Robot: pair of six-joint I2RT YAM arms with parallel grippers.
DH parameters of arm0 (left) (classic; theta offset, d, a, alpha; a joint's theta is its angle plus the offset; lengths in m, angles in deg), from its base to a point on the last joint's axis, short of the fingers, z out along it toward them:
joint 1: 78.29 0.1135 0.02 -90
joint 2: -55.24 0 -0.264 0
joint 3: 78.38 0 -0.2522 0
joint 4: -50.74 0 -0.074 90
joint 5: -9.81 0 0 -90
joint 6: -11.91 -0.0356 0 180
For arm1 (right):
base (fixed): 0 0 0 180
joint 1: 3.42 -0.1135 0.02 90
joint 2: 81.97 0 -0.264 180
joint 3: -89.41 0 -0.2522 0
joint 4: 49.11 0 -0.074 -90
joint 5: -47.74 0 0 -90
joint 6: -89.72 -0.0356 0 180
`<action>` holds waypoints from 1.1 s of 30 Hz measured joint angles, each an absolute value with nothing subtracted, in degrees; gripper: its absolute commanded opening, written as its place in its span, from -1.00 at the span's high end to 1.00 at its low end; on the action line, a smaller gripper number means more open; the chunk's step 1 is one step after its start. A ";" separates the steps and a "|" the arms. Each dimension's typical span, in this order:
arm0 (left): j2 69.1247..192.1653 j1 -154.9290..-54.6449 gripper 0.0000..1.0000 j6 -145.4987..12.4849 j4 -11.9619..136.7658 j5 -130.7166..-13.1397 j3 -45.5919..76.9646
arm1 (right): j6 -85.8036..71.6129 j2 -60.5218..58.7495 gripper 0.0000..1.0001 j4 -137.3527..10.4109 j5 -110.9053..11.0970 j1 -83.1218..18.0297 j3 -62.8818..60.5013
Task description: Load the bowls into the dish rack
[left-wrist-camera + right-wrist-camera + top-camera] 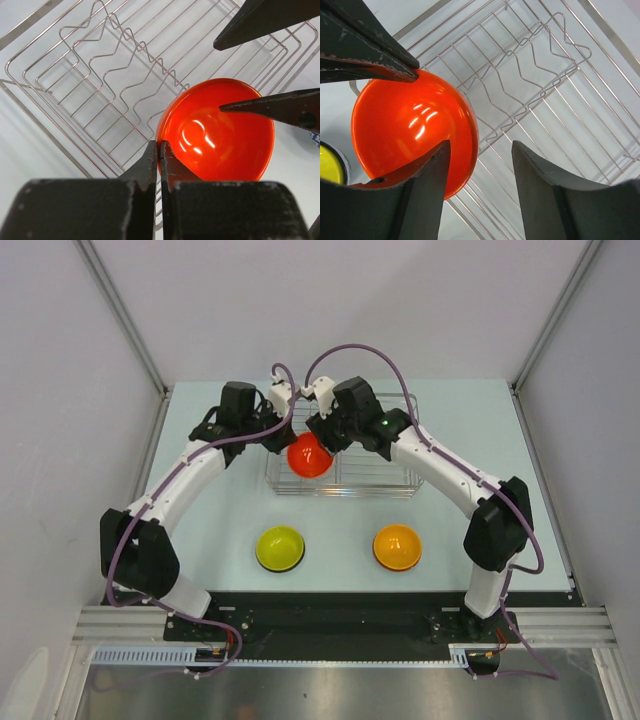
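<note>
A red bowl stands tilted on edge over the left front part of the silver wire dish rack. My left gripper is shut on the bowl's rim, seen in the left wrist view with the bowl facing me. My right gripper is open; in the right wrist view the bowl lies behind its left finger, its rim between the open jaws. A yellow-green bowl and an orange bowl sit on the table in front of the rack.
Rows of zigzag wire tines fill the rack in both wrist views, left and right. Both arms arch over the table's sides. White walls close in the left, right and back. The yellow-green bowl shows at the right wrist view's left edge.
</note>
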State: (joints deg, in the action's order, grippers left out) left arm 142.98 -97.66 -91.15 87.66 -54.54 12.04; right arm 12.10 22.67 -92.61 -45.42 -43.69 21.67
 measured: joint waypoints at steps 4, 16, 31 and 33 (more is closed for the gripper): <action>142.98 -97.66 0.99 -91.15 87.60 -54.56 12.07 | 12.49 22.06 0.00 -92.59 -45.03 -43.76 21.41; 142.98 -97.66 0.99 -91.12 87.16 -54.65 12.26 | 13.26 22.04 0.82 -92.04 -44.48 -44.08 19.27; 141.89 -97.49 -0.36 -86.91 84.03 -58.45 14.19 | 13.65 21.93 1.00 -90.95 -41.27 -43.91 18.85; 140.97 -96.20 -0.43 -85.33 83.25 -60.42 14.14 | 13.85 21.82 1.00 -91.19 -41.01 -43.95 18.64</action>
State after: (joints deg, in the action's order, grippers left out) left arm 140.97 -96.20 -85.33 83.25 -60.42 14.14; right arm 13.85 21.82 -91.19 -41.01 -43.95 18.64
